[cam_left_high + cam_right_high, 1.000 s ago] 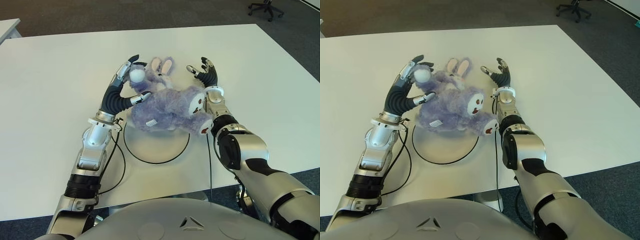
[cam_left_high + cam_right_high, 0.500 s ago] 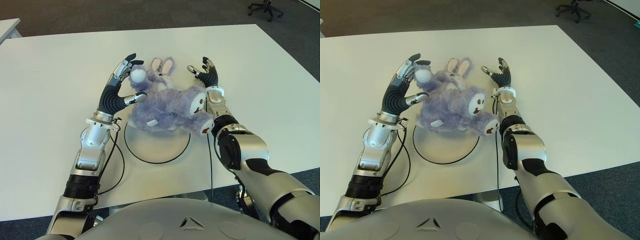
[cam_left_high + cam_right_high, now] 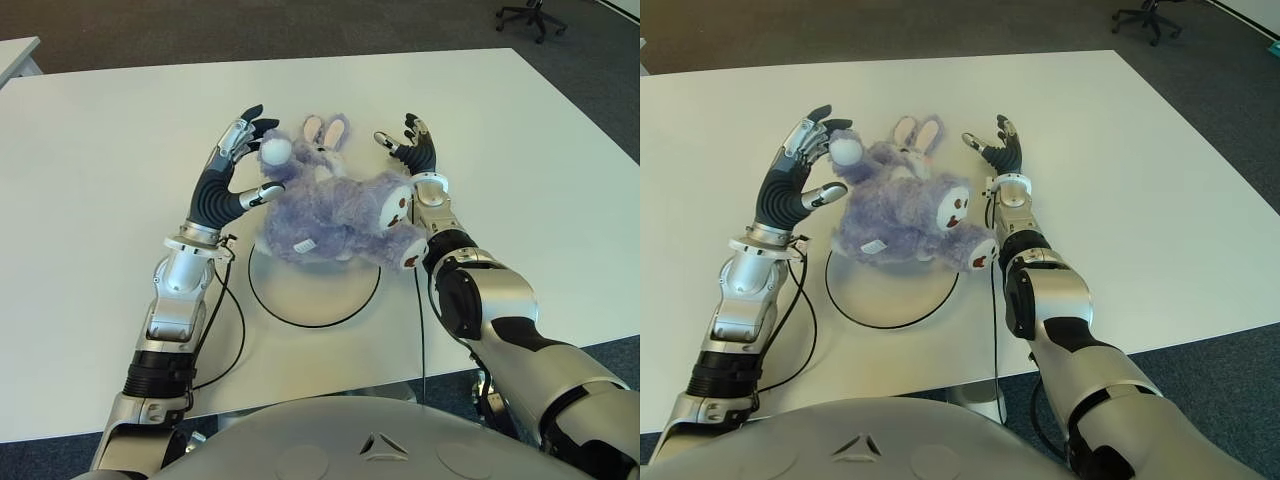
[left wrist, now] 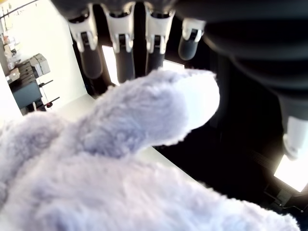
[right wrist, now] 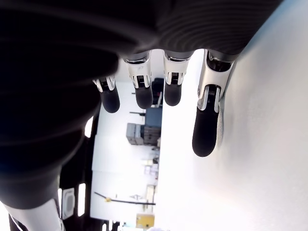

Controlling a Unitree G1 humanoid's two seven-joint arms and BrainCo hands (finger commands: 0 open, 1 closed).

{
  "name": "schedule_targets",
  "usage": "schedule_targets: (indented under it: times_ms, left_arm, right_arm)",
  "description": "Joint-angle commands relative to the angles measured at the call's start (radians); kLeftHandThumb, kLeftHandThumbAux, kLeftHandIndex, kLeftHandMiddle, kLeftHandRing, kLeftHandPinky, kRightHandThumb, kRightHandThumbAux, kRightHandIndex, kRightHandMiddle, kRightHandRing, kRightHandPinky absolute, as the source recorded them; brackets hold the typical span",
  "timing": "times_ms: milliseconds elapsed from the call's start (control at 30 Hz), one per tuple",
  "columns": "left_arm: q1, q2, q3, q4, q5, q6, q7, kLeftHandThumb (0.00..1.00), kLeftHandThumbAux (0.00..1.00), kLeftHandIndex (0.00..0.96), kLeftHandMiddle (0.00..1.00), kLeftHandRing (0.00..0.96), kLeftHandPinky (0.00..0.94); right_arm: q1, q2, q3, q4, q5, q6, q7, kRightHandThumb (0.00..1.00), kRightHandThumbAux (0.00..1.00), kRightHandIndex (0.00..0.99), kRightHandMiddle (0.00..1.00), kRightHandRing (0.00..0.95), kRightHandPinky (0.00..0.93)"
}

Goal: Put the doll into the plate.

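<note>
A fluffy purple bunny doll (image 3: 330, 215) lies on its side across the far rim of the white, black-edged plate (image 3: 310, 292). Its ears point away from me and its white-soled feet point right. My left hand (image 3: 235, 165) hovers just left of the doll's white paw, fingers spread and holding nothing. In the left wrist view the paw (image 4: 144, 115) lies in front of straight fingers (image 4: 125, 53). My right hand (image 3: 412, 145) shows beside the doll's feet on the right, open. Its fingers (image 5: 144, 91) are extended over the white table (image 5: 260, 144).
A black cable (image 3: 228, 340) loops from my left wrist across the table near the plate's left side. The table's front edge is close to my body. An office chair (image 3: 530, 15) stands on the floor beyond the far right corner.
My left hand has drawn back to the left, off the doll's paw, with its fingers opening wider. The doll and the right hand have stayed in place.
</note>
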Motion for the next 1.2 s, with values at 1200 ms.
schedule_targets:
  times_ms: [1200]
  left_arm:
    - [0.042, 0.003, 0.056, -0.054, -0.163, 0.081, -0.075, 0.027, 0.380, 0.033, 0.220, 0.211, 0.195]
  right_arm:
    - [0.116, 0.022, -0.002, 0.076, 0.010, 0.084, 0.008, 0.089, 0.739, 0.085, 0.055, 0.037, 0.049]
